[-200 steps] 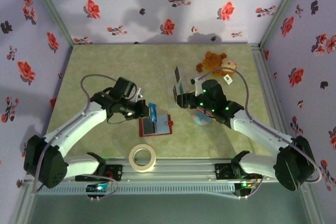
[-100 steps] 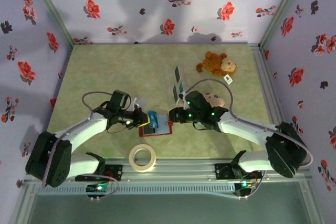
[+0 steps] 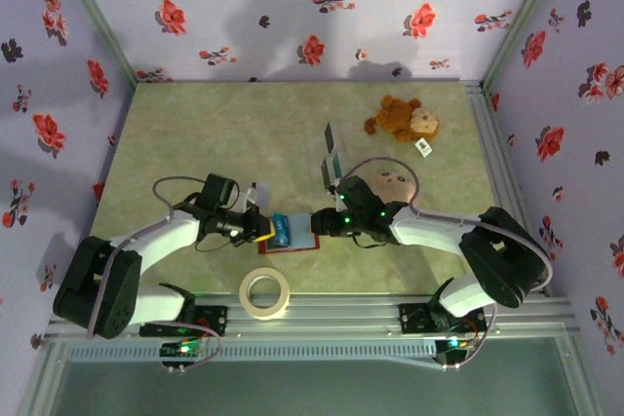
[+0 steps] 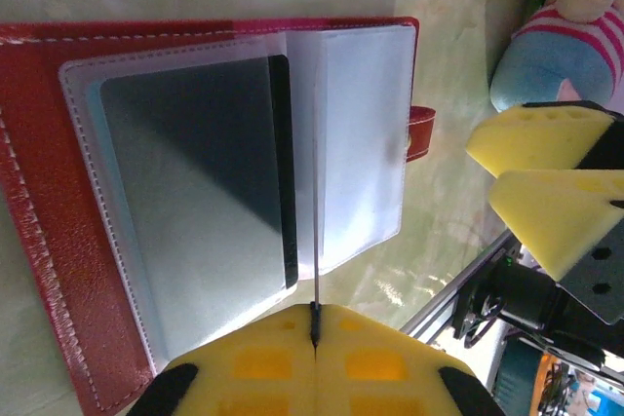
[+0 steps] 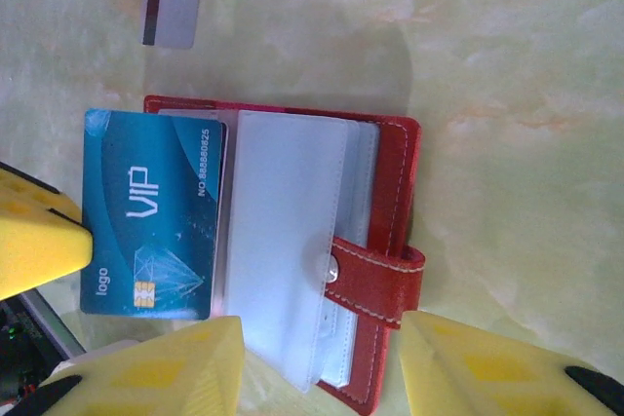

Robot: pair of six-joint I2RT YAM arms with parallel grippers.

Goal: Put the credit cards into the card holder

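On the green table (image 3: 195, 133) the card holder (image 5: 390, 192) lies open. The left gripper (image 4: 314, 317) pinches a teal credit card (image 5: 151, 216) edge-on over its pockets, for insertion. The right gripper (image 5: 320, 336), jaws apart and empty, hovers near its strap side.

Lilac walls (image 3: 292, 7), red-black flower print; mottled green tabletop (image 3: 214, 133); aluminium rail (image 3: 331, 314) at near edge.

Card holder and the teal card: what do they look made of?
The card holder looks red leather or leatherette: stitched edges, snap tab; inner sleeves frosted plastic. The teal card looks glossy printed plastic, chip pad visible.
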